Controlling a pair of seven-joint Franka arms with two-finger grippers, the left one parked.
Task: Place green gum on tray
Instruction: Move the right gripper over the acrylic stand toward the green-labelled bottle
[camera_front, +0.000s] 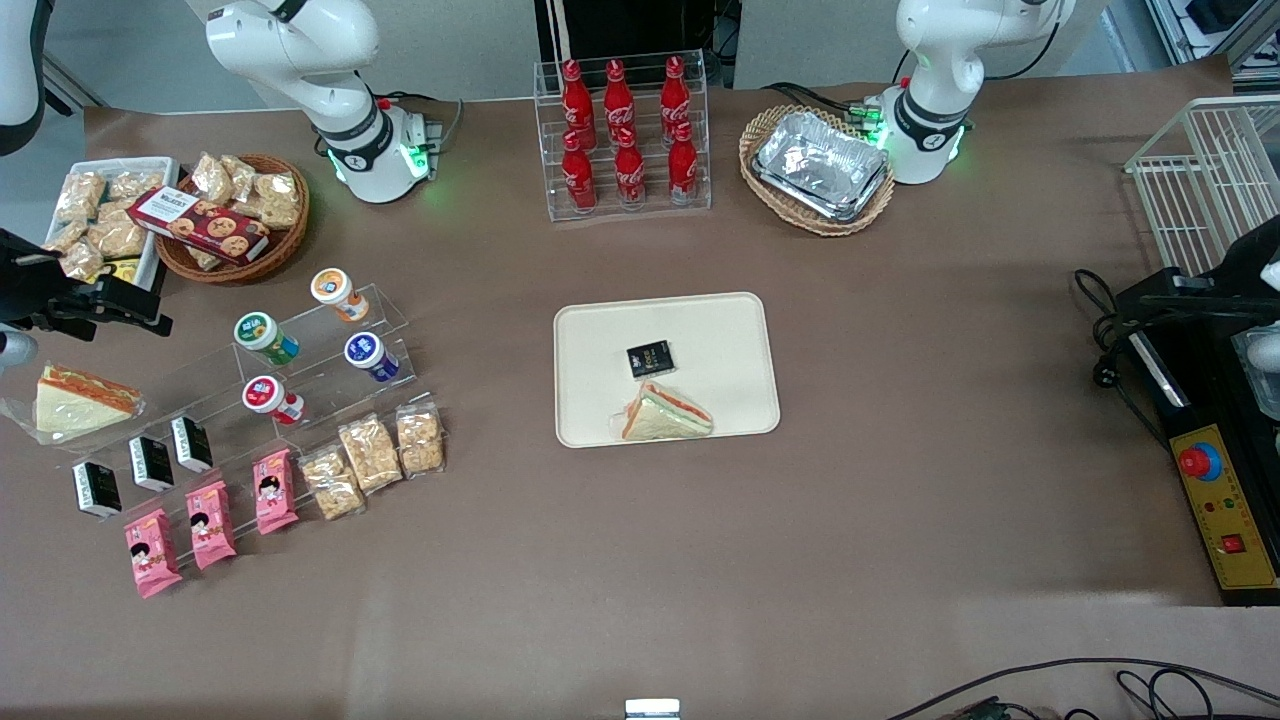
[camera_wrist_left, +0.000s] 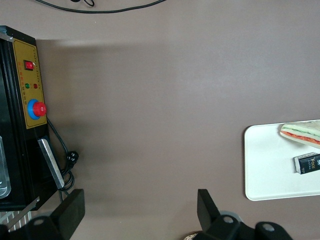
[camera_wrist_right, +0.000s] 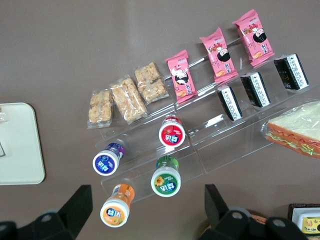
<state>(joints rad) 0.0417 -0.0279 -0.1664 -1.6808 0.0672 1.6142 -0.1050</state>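
The green gum (camera_front: 265, 337), a green bottle with a white lid and a flower label, lies on a clear acrylic step stand (camera_front: 320, 370) toward the working arm's end of the table. It also shows in the right wrist view (camera_wrist_right: 166, 180). My right gripper (camera_front: 120, 305) hangs above the table's edge beside the stand, apart from the gum. In the wrist view the gripper (camera_wrist_right: 147, 210) is open and empty, with the gum just ahead of its gap. The cream tray (camera_front: 600, 330) lies at the table's middle; its corner shows in the wrist view (camera_wrist_right: 17, 145).
Orange gum (camera_front: 335, 292), blue gum (camera_front: 370, 355) and red gum (camera_front: 268, 397) share the stand. A sandwich (camera_front: 665, 412) and a black packet (camera_front: 650, 358) lie on the tray. Snack packs (camera_front: 370, 455) sit nearer the camera. A cola rack (camera_front: 622, 130) and baskets stand farther away.
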